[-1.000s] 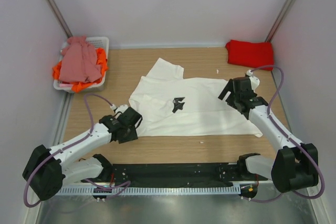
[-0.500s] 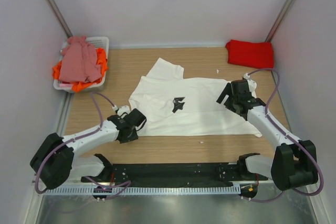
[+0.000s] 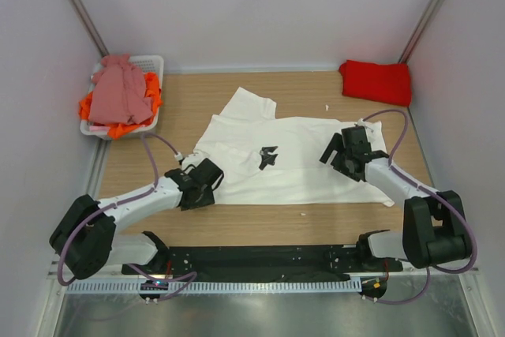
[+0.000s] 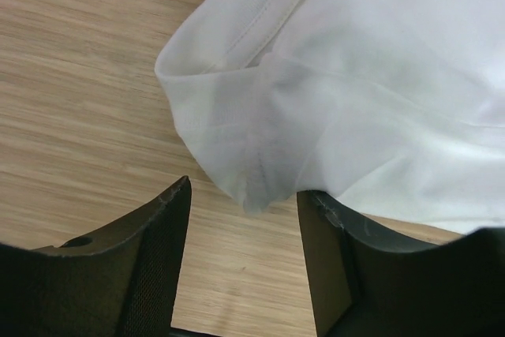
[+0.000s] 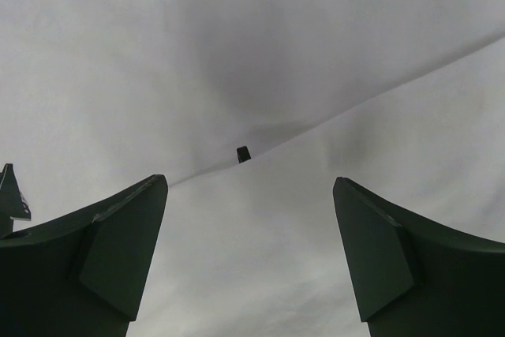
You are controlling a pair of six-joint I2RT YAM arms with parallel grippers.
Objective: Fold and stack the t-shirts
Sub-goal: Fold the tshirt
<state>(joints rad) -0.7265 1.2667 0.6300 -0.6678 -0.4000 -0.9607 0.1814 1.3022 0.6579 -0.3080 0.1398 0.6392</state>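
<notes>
White cotton t-shirt with a small black chest print point(image 3: 304, 171) lies flat on the wooden table point(image 3: 181, 108). Left gripper point(image 4: 245, 191) — jaws apart, near-left hem corner between them, unpinched. Right gripper point(image 5: 248, 183) gapes over the right side. Likely the grasp-for-fold step; next: pinch both edges.

Orange shirt point(image 3: 122, 129): mostly buried under pink shirt point(image 3: 118, 92) in basket point(image 3: 154, 61); white shirt point(image 5: 252, 53) overruns the right wrist view's edges.

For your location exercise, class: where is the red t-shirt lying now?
In the top view, the red t-shirt lies at the far right corner of the table, beyond the right gripper and apart from the white t-shirt.
</notes>
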